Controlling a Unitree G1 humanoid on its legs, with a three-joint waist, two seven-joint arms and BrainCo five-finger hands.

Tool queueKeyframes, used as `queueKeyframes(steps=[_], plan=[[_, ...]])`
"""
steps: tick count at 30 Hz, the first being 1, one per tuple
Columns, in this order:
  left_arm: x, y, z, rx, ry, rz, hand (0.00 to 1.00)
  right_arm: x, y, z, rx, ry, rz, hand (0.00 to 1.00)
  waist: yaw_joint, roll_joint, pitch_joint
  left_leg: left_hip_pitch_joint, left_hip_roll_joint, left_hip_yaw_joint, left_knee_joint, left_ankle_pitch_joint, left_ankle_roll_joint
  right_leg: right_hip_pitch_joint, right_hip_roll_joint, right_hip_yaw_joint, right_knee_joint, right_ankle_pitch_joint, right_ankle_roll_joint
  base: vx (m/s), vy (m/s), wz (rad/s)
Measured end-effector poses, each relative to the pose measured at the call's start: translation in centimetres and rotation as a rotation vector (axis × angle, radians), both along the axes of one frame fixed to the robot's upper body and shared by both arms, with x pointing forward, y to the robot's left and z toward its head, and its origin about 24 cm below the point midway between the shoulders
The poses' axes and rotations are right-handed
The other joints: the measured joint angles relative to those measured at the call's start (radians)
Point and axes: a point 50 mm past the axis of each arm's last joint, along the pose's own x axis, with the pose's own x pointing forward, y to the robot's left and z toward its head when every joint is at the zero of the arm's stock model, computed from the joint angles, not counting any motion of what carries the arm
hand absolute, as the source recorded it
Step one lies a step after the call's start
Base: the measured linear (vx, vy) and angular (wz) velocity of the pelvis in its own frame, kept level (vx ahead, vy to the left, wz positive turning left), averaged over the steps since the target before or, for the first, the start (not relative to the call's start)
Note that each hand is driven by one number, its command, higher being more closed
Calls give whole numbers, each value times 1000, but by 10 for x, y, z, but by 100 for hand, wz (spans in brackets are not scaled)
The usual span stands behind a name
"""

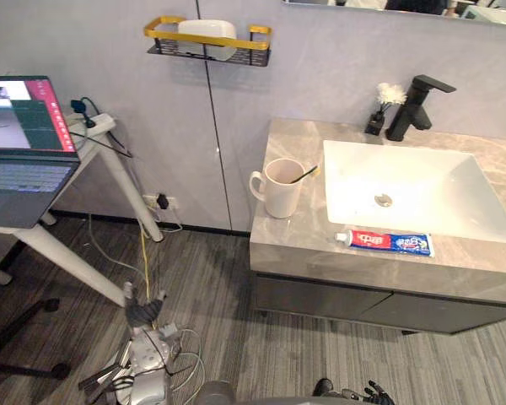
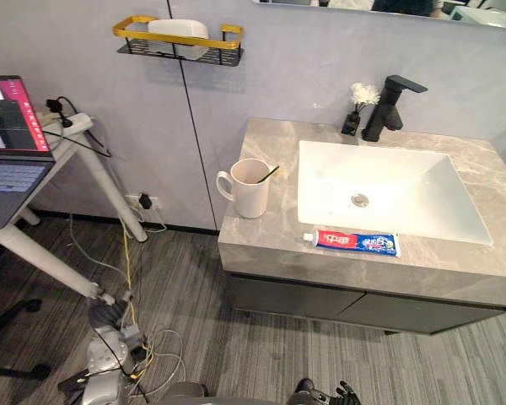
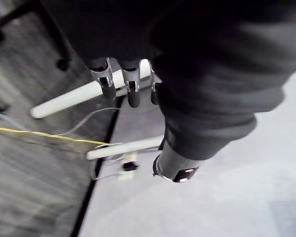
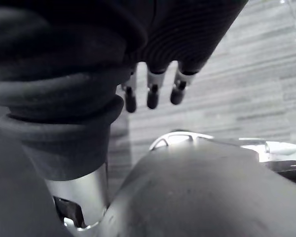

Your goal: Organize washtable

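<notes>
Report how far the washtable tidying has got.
Done: the toothbrush leans in the mug. In hand: nothing; the left robot hand and right robot hand hang open over the floor. Left: the toothpaste tube, lying flat on the countertop in front of the basin, probably belongs in the mug too.

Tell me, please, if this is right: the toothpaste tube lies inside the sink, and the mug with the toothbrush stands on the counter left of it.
Not quite. The left eye view shows the toothpaste tube on the counter in front of the sink, not inside it. The mug with the toothbrush does stand left of the sink.
</notes>
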Motion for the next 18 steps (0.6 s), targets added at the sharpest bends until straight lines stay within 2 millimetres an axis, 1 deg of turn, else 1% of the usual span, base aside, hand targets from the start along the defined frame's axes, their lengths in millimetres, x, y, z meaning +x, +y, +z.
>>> queueKeyframes(steps=[2,4,5,6,7,8,9,10,11,12,13,14,15,16,18], plan=[[3,1,16,22,-75,31,0,0,1,0,1,1,5,0,0,-3,-1,0,1,-1,19,-16,0,0,-2,1,18,-7,0,45,47,-3],[6,-1,40,63,-180,63,0,-1,2,0,0,7,31,0,4,-9,-12,0,0,-7,25,-24,2,0,-2,19,31,-16,1,56,35,6],[7,-2,48,79,-212,67,0,-1,3,-1,1,8,39,0,6,-10,-14,1,-1,-7,24,-24,2,0,-1,20,29,-16,1,52,14,0],[8,-3,63,112,-276,80,0,0,4,-1,0,10,65,0,8,-10,-16,2,-2,-4,21,-21,7,1,0,20,24,-16,1,45,6,-6],[7,-3,77,158,-325,88,0,1,5,-1,-4,13,96,0,9,-14,-29,5,-2,0,14,-19,7,4,4,21,8,-14,4,41,1,-8],[7,-2,83,173,-348,94,0,0,5,-1,-8,18,113,0,10,-6,-36,6,-2,4,6,-16,4,4,6,23,-3,-10,9,55,-15,-16],[5,-2,96,210,-392,103,0,1,6,-1,-15,24,150,0,14,-13,-65,16,-2,11,-10,-12,-1,13,14,30,-32,1,15,100,-41,-19],[3,-1,108,246,-434,108,0,-1,6,-2,-19,35,171,0,16,0,-75,32,-1,14,-25,-8,-7,37,25,32,-73,16,18,110,-52,-16],[1,-1,114,260,-458,112,0,-2,6,-2,-25,42,187,0,17,2,-84,37,1,13,-30,-7,-8,49,31,28,-94,24,16,107,-65,-5],[-1,-2,127,287,-510,116,0,-1,5,-2,-29,53,213,0,20,6,-96,41,5,10,-35,-7,-10,63,40,22,-120,32,16,64,-56,1],[-5,-2,141,329,-560,122,0,-1,5,-3,-34,68,244,0,33,10,-97,55,7,10,-50,0,-21,72,46,22,-125,32,16,52,-53,3],[-8,-1,147,352,-584,128,0,-1,5,-3,-32,72,262,0,38,12,-98,60,8,7,-61,5,-23,77,48,18,-128,32,15,36,-49,10],[-13,2,160,396,-628,143,0,-1,4,-4,-31,79,292,0,43,17,-102,68,8,-3,-76,16,-25,82,52,9,-130,30,12,26,-42,16],[-15,4,166,418,-649,149,0,0,4,-4,-32,83,314,0,46,19,-103,71,8,-8,-86,23,-27,85,53,3,-132,28,10,14,-56,32],[-13,5,189,483,-747,138,0,0,3,-4,-31,98,372,0,59,28,-107,71,5,-45,-113,43,-29,102,57,-33,-144,26,7,-11,-59,44]])
